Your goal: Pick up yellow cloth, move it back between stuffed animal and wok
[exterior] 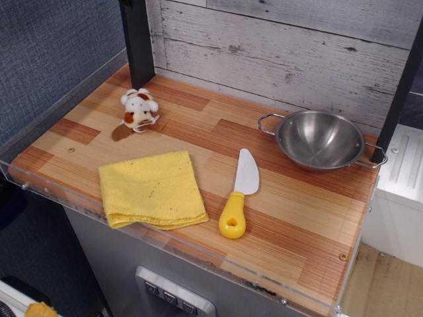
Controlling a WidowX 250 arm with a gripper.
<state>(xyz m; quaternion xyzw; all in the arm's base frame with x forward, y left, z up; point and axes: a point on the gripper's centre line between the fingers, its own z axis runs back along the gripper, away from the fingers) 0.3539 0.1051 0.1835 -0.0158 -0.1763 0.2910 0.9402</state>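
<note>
Cloth (153, 189), folded square, lies flat, corners pointing diagonally.

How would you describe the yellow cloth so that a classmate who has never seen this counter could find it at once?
Start at the wooden counter and go to its front edge, left of the knife. The yellow cloth lies flat there, in front of the stuffed animal. It is the only soft, folded square; the knife has merely a yellow handle.
</note>
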